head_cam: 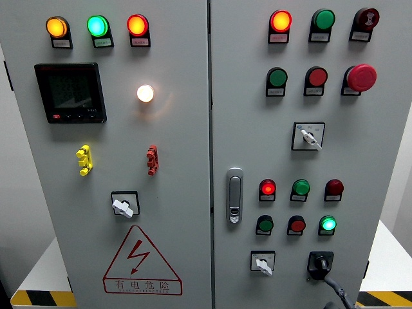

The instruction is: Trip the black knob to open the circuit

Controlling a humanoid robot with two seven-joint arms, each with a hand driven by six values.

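Black knob (320, 262) sits low on the right door (380, 154), bottom row, right of a white selector (262, 264) and under the lit green lamp (328, 224). Its handle looks tilted off upright. A dark robot hand (339, 295) enters at the bottom edge just below-right of the knob, so the knob lies up-left of it. Too little shows to tell which arm it is, or whether it is apart or together. Other arm unseen.

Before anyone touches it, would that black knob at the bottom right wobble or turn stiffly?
The black knob looks rigid and sits fixed in the gray cabinet door, so it probably won't wobble. Its small lever shape suggests it rotates, likely with a click. The dark thing below it is a robot hand.
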